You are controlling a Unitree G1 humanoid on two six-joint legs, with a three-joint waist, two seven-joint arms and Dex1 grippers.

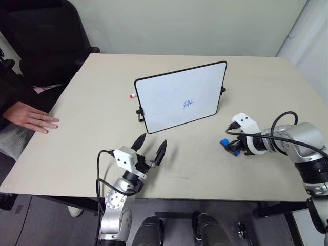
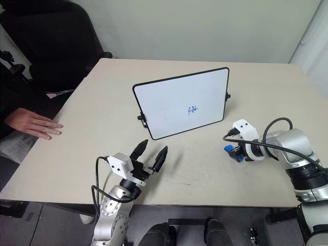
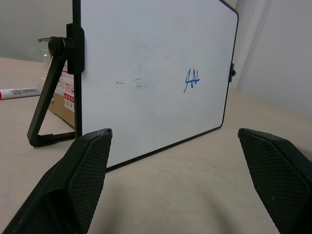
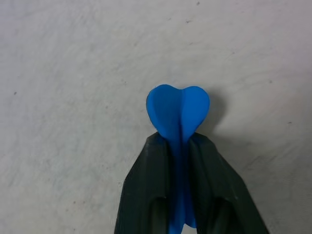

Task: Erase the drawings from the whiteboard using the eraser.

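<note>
blue foam bulges from the tips of the right hand (image 4: pixel 179 146), whose two black fingers are pinched so tight on the eraser (image 4: pixel 178 113) that it folds into a heart shape just above the beige table (image 1: pixel 92 123); the grip looks made for carrying it over to the board. the whiteboard (image 1: pixel 174 95) stands tilted back on its small black feet near the middle of the table, well apart from the eraser, so its face leans toward the robot and can be wiped from the front. one small blue scribble, the drawings (image 1: pixel 188 103), sits right of centre on the board and is not yet erased. the left hand (image 1: pixel 150 148) hovers in front of the board with its fingers spread wide and holding nothing, perhaps ready to steady the frame. one red-and-white marker (image 3: pixel 19 92) lies behind the board. a person's hand (image 1: pixel 31 117) rests flat on the table's far left edge.
</note>
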